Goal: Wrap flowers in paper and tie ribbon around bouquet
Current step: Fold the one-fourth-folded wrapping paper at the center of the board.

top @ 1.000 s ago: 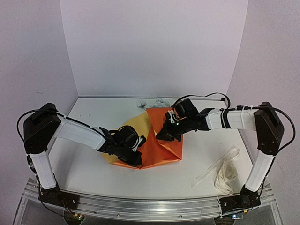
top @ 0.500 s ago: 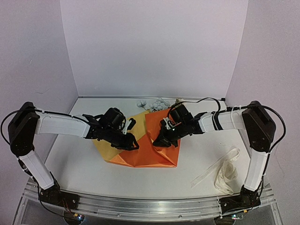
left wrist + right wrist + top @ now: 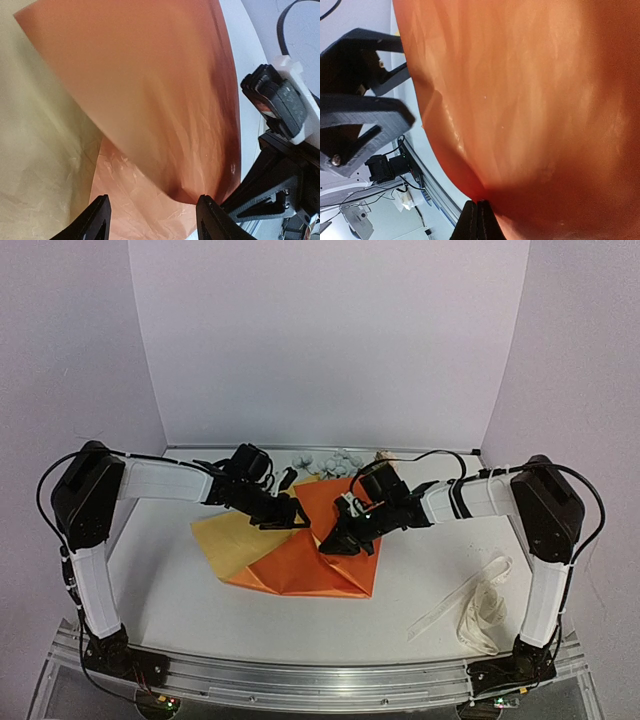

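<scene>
step: wrapping, paper half-folded in the middle of the bench, flowers peeking out at its far edge | left fingers apart, empty | right fingers pinched on the fold | next: guessing left needs to grab a loose flap; ribbon lies off right, untouched

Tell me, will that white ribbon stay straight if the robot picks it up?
Probably not. The ribbon lies in a crumpled heap with a loose tail, so it would likely droop and dangle. It looks thin and narrow, so it is probably very light and might slip out of a loose pinch.
</scene>
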Controlling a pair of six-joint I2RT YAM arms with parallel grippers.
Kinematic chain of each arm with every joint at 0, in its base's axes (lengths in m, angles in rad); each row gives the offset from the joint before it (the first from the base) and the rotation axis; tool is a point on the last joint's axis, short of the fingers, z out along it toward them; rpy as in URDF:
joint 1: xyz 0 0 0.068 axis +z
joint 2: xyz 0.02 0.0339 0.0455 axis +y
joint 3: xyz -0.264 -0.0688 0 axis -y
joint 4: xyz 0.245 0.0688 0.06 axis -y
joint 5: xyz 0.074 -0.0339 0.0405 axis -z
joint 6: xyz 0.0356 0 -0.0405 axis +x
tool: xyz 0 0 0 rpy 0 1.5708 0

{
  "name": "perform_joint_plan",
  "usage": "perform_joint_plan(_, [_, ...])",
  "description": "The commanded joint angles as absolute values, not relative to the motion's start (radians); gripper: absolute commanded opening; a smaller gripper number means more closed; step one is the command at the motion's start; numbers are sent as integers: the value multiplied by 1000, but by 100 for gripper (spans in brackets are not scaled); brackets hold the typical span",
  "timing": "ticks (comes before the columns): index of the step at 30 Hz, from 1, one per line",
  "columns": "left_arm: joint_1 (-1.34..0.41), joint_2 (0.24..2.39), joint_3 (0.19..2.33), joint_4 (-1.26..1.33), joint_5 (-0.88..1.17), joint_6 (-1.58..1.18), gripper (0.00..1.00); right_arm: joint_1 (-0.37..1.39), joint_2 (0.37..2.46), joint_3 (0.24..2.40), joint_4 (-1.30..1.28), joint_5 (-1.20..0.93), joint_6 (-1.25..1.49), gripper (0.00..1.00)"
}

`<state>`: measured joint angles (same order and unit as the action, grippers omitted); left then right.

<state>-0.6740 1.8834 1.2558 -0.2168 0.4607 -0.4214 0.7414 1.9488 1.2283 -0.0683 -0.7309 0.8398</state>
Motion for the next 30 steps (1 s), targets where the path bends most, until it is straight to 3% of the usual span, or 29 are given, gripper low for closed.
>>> perform_joint_plan(1, [-664, 1935, 1330, -177, 499, -389, 60, 742, 1970, 1260, -43, -779, 842, 0])
perform_joint_plan(8, [-663, 1992, 1355, -129, 526, -420, 51, 742, 1982, 1256, -49, -788, 842, 0])
perform_joint_plan(14, [-663, 2016, 1367, -114, 537, -439, 38, 742, 1974, 1245, -73, -779, 815, 0])
perform_joint_plan(20, [-663, 2027, 1378, -120, 537, -439, 6, 743, 1957, 1241, -112, -777, 789, 1])
perform_joint_plan(22, [-663, 2025, 1377, -121, 526, -437, 0, 741, 1935, 1224, -121, -766, 782, 10])
perform_joint_plan(26, [-663, 2007, 1358, -116, 492, -440, 0, 733, 1874, 1171, -127, -734, 778, 40])
perform_joint_plan(30, [-663, 1973, 1324, -103, 457, -450, 0, 726, 1801, 1093, -126, -692, 789, 53])
